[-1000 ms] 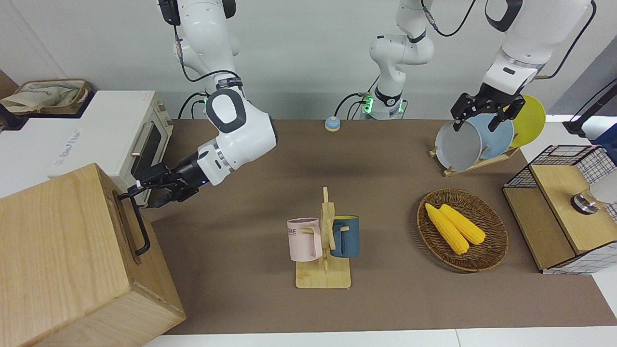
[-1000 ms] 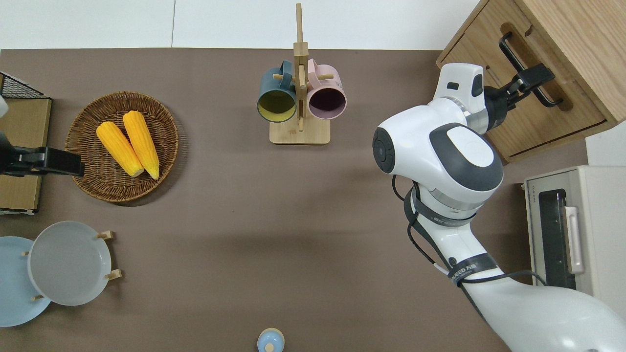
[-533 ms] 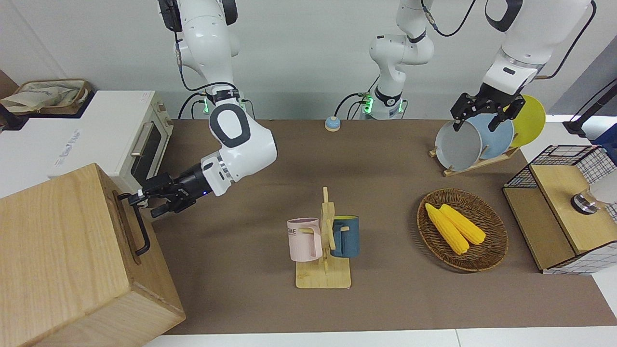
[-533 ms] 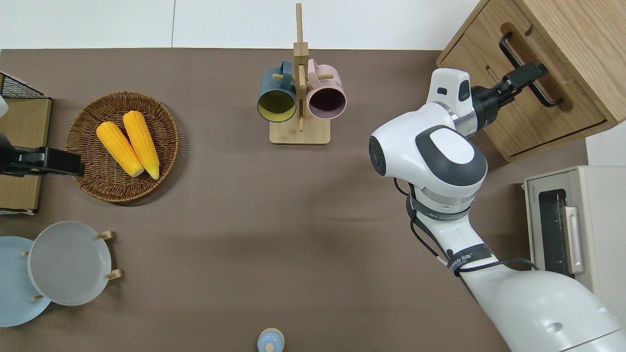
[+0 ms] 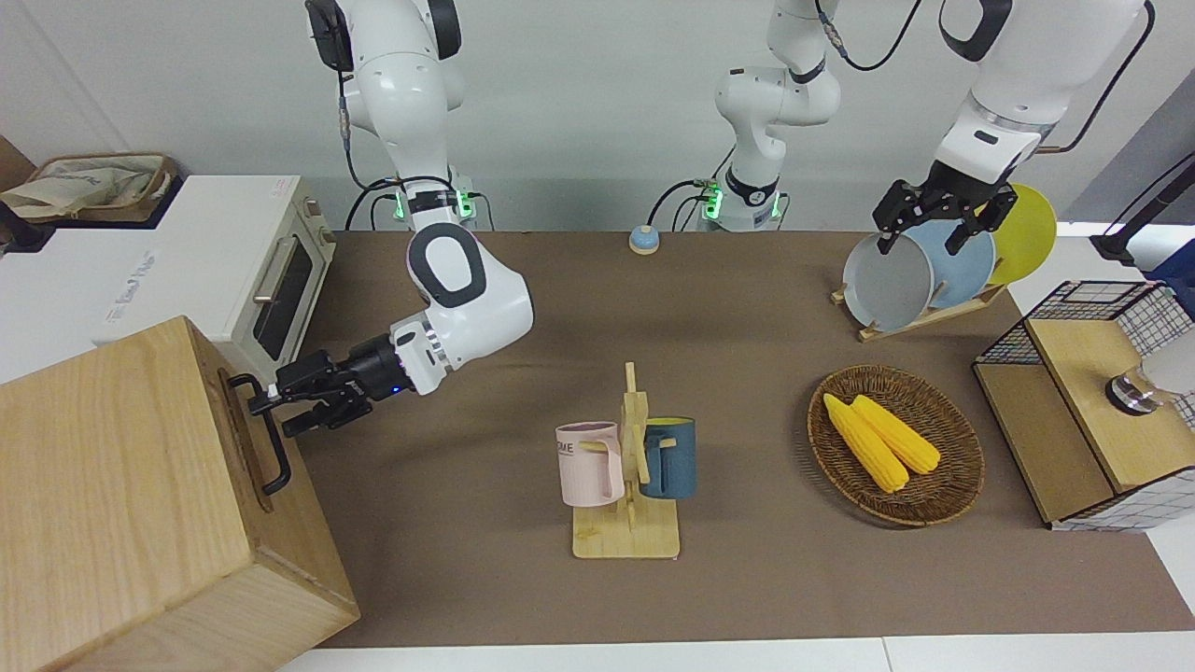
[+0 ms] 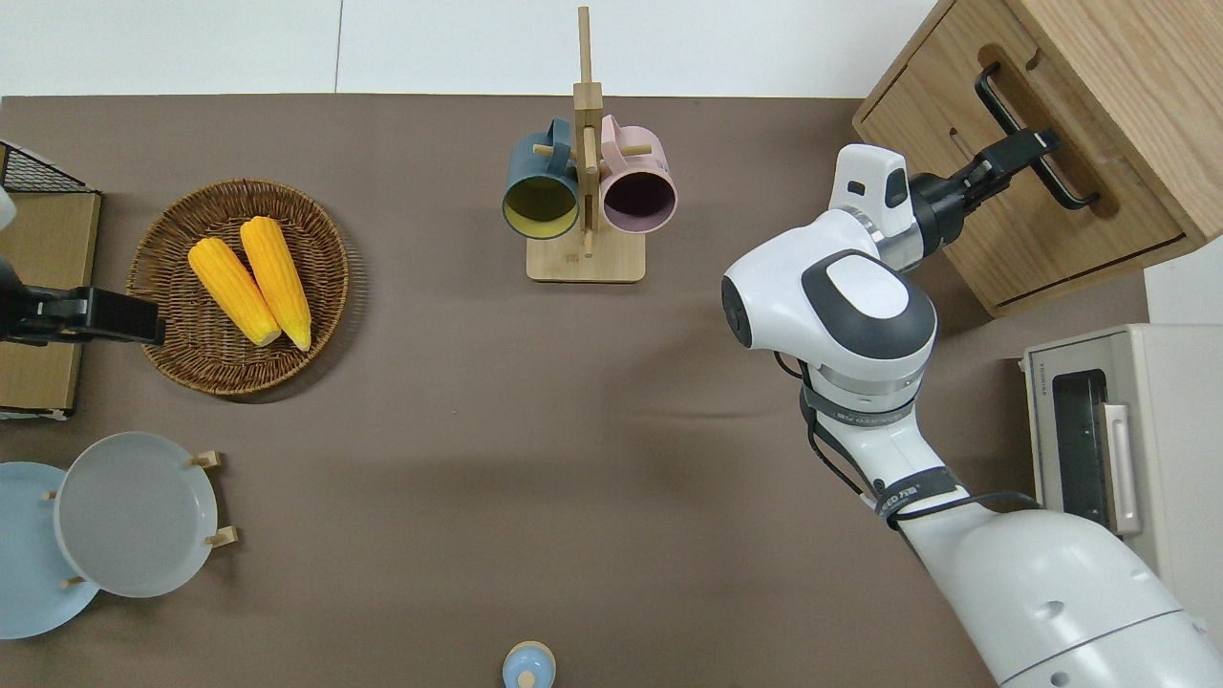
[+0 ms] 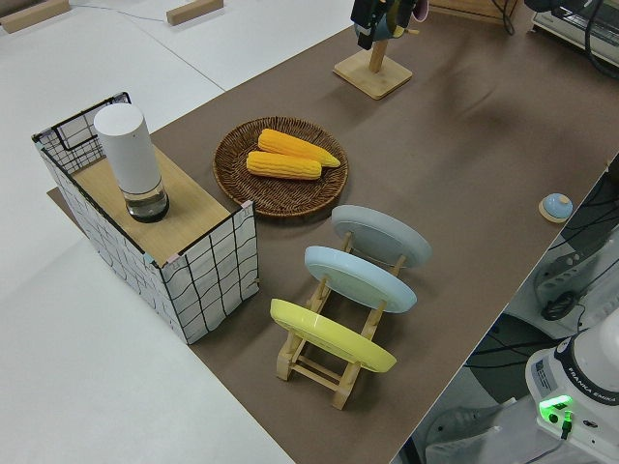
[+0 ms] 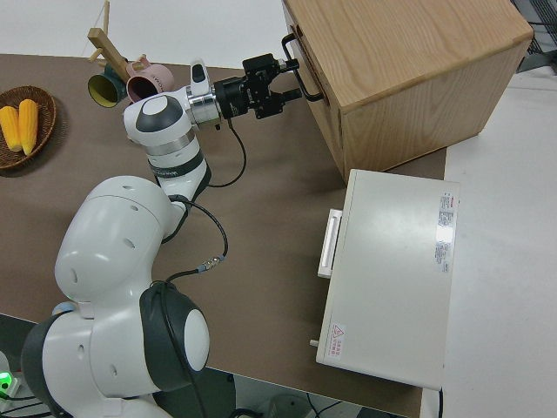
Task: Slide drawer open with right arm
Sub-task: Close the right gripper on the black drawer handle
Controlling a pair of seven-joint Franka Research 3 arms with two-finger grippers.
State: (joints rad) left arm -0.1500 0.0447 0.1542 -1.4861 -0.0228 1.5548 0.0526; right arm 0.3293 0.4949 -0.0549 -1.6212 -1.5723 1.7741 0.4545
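Observation:
The large pale-wood cabinet (image 5: 112, 485) stands at the right arm's end of the table. Its drawer (image 6: 1041, 229) sits flush in the cabinet front, with the black bar handle (image 5: 277, 467) across it. My right gripper (image 5: 278, 411) reaches level at the handle. Its fingers stand apart, one above and one below the bar, near the handle's end nearer the robots. In the overhead view the right gripper (image 6: 1037, 145) lies across the handle (image 6: 1070, 186). The left arm is parked, its gripper (image 5: 938, 224) open and empty.
A white toaster oven (image 5: 233, 261) stands beside the cabinet, nearer the robots. A mug rack (image 5: 627, 467) with two mugs stands mid-table. A wicker basket (image 5: 962, 485) with corn, a plate rack (image 5: 924, 271) and a mesh box (image 5: 1083, 401) are toward the left arm's end.
My right gripper has moved along and down to the handle, and its fingers now straddle the bar. The arm's elbow has swung away from the toaster oven. The drawer has not moved.

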